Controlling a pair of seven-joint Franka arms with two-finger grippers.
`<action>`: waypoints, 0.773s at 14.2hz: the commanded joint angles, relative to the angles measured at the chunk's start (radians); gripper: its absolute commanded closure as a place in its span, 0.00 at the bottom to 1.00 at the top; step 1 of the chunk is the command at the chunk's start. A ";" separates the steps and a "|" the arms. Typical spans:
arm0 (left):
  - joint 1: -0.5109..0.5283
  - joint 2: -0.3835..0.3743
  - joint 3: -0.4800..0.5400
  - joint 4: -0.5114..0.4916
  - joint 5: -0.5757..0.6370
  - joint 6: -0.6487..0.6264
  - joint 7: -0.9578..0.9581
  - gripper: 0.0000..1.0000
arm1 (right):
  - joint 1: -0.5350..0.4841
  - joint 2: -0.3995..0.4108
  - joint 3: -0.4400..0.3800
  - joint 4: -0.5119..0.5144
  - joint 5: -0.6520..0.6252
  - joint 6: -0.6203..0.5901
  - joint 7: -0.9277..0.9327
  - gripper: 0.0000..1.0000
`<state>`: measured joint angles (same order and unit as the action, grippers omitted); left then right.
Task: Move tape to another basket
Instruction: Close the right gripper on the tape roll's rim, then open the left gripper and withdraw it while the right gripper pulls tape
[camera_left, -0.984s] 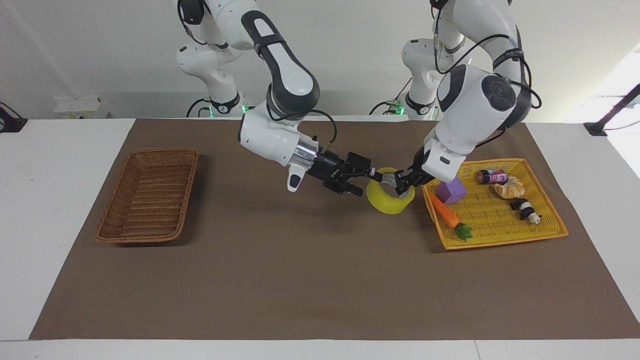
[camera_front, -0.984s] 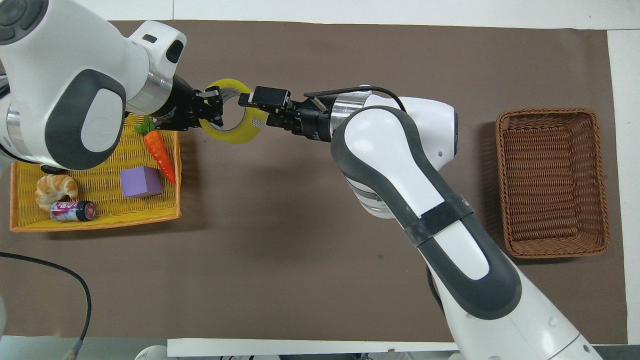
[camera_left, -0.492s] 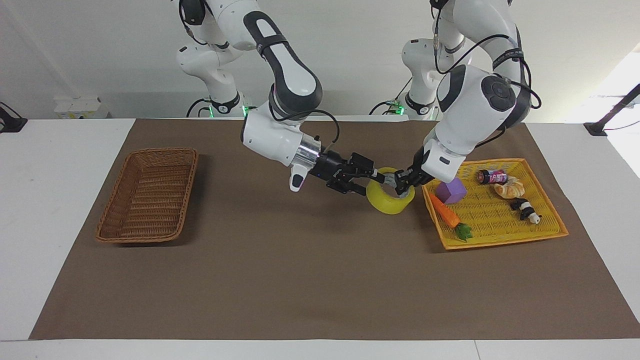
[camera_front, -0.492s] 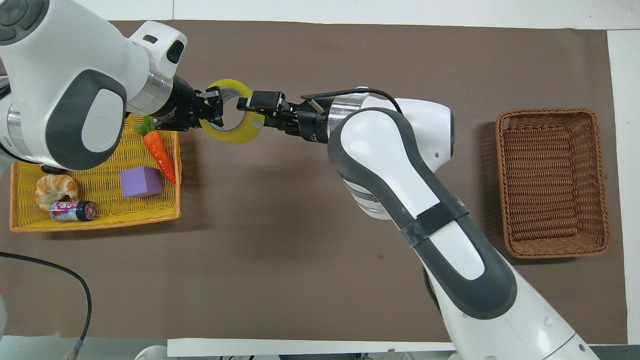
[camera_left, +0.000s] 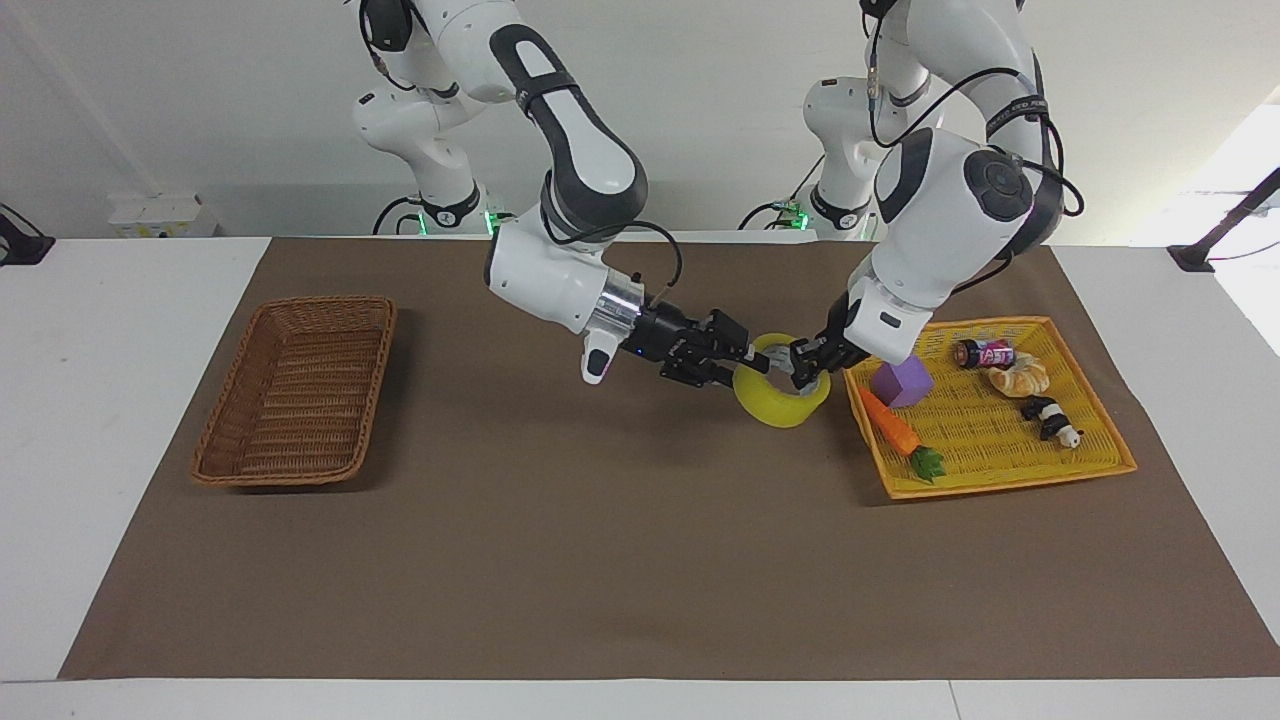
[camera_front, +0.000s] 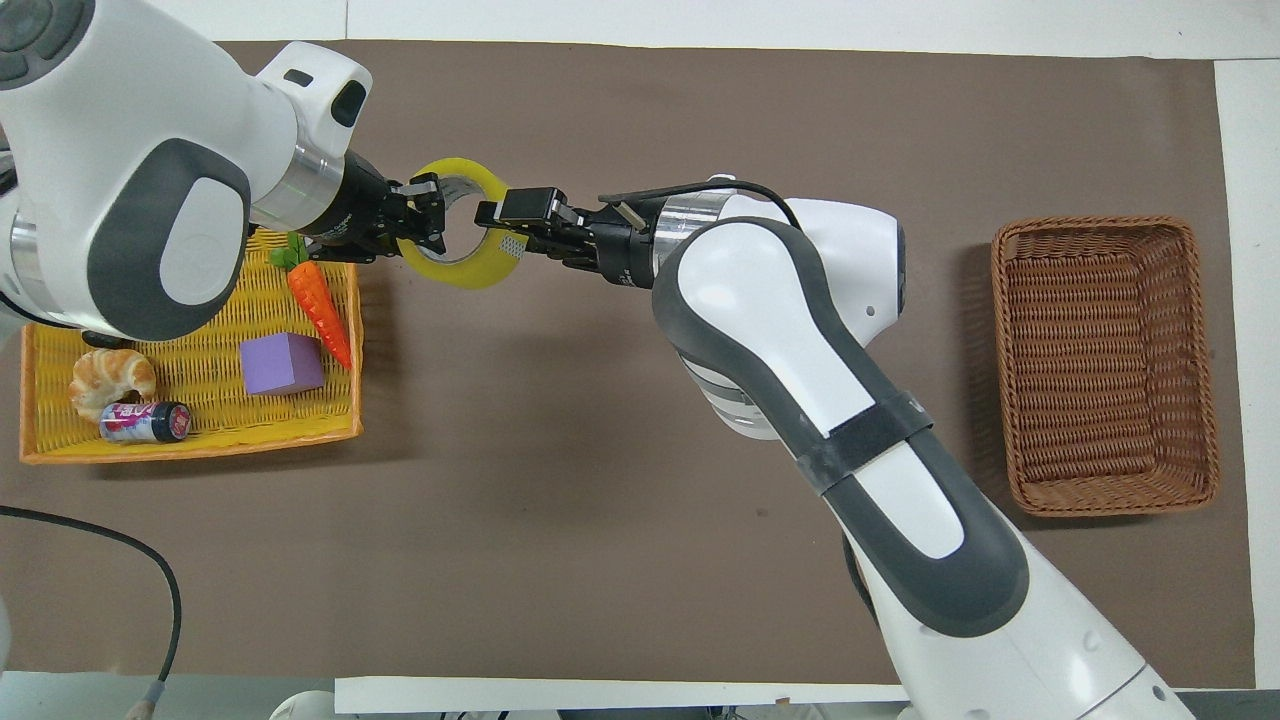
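Observation:
The yellow tape roll (camera_left: 780, 405) is held tilted high above the brown mat, beside the yellow tray's edge; it also shows in the overhead view (camera_front: 470, 270). My left gripper (camera_left: 805, 365) is shut on the roll's rim on the tray's side, and it shows in the overhead view (camera_front: 425, 215) too. My right gripper (camera_left: 755, 362) reaches in from the right arm's end and is at the roll's other rim, seen from overhead (camera_front: 495, 225). The brown wicker basket (camera_left: 300, 470) stands empty at the right arm's end of the table (camera_front: 1100, 225).
A flat yellow mesh tray (camera_left: 1000, 480) at the left arm's end holds a carrot (camera_left: 890, 422), a purple block (camera_left: 905, 382), a can (camera_left: 985, 352), a croissant (camera_left: 1020, 375) and a small panda toy (camera_left: 1048, 420).
My right gripper has partly closed at the tape roll's rim. The left gripper and the roll have stayed in place.

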<state>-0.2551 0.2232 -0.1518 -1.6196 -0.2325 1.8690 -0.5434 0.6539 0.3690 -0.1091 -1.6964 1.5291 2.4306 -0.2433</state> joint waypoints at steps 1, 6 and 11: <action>-0.003 -0.031 0.006 -0.014 -0.013 -0.016 -0.004 0.39 | 0.004 0.008 -0.001 0.012 0.020 0.002 -0.014 1.00; 0.065 -0.140 0.031 0.013 -0.010 -0.146 0.034 0.06 | 0.004 -0.002 -0.003 0.003 0.017 -0.002 -0.016 1.00; 0.281 -0.176 0.031 0.014 0.056 -0.249 0.253 0.06 | -0.123 -0.036 -0.009 -0.049 -0.029 -0.172 -0.099 1.00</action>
<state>-0.0428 0.0589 -0.1148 -1.5988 -0.1976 1.6546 -0.3700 0.6159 0.3733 -0.1201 -1.7022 1.5223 2.3587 -0.2803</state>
